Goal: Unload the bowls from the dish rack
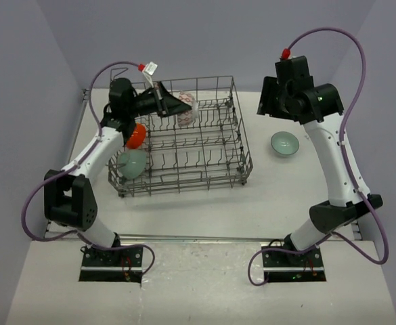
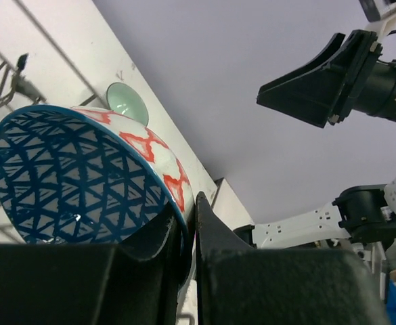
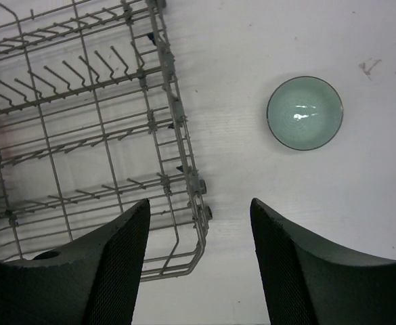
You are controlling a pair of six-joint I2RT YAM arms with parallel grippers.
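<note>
Left gripper [image 2: 189, 227] clenched on rim of patterned bowl [image 2: 76, 176] | bowl on edge in the air above far end of rack [image 1: 204, 145], mouth facing left | rack holds orange bowl [image 1: 137, 136] and mint bowl [image 1: 133, 163] along left side | right gripper [image 3: 198, 223] released, empty | second mint bowl [image 1: 284, 143] upright on table [image 1: 306, 193], right of rack

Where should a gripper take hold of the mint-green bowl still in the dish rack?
Probably at its upper rim, coming from above, one finger inside and one outside. The mint-green bowl stands tilted in the near left corner of the dish rack, whose wire walls block the sides.
</note>
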